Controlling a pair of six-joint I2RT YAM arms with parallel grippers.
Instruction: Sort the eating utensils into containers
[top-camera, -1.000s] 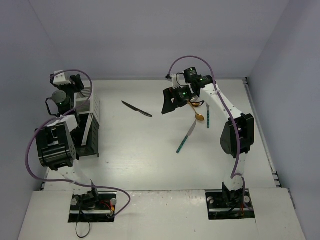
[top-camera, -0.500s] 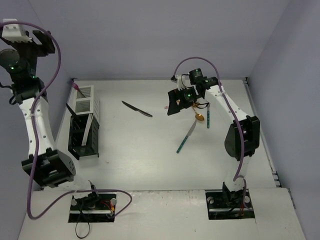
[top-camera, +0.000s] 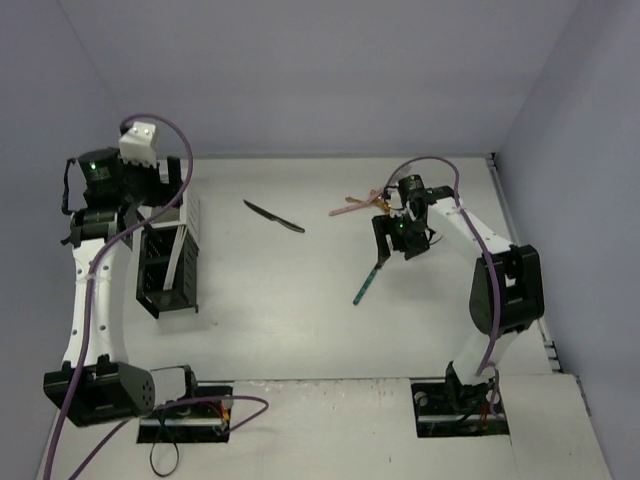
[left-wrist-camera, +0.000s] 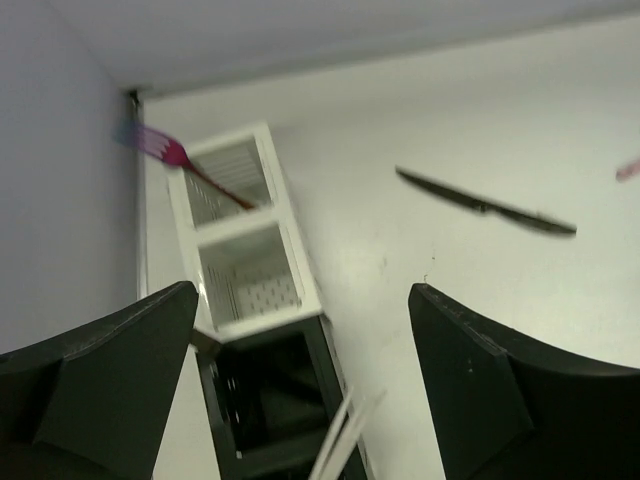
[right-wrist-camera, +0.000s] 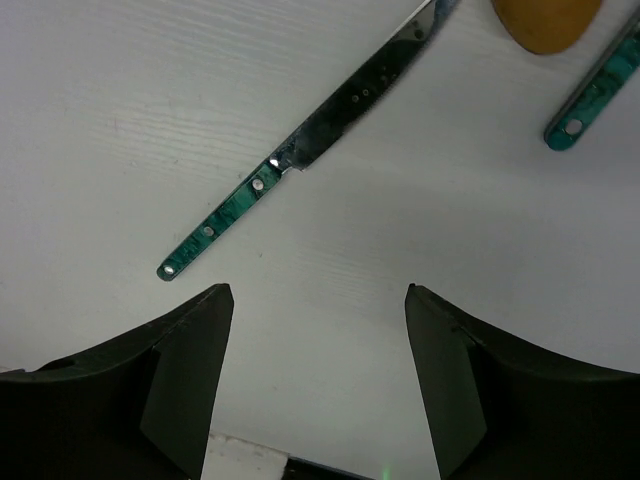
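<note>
My left gripper (left-wrist-camera: 302, 295) hangs open and empty above the two containers. Beneath it stands the white caddy (left-wrist-camera: 290, 215) with a pink fork (left-wrist-camera: 185, 165) in its far compartment, and the black caddy (left-wrist-camera: 330, 380) with white chopsticks (left-wrist-camera: 345, 440) leaning in it. A black knife (left-wrist-camera: 485, 205) lies on the table right of them. My right gripper (right-wrist-camera: 318, 290) is open and empty over bare table. Just beyond its tips lies a teal-handled knife (right-wrist-camera: 300, 150), with a gold spoon (right-wrist-camera: 545, 25) and a teal fork handle (right-wrist-camera: 595, 90) to its right.
In the top view the black caddy (top-camera: 160, 280) stands along the left wall, and the left gripper (top-camera: 165, 185) partly hides the white caddy (top-camera: 190, 210). The black knife (top-camera: 273, 217) lies mid-table. A pink fork (top-camera: 352, 207) lies behind the right gripper (top-camera: 398, 238), the teal knife (top-camera: 368, 280) in front.
The left arm came over from the far left to above the caddies, jaws widening. The right gripper moved nearer and lower, over bare table, jaws narrowing slightly.
</note>
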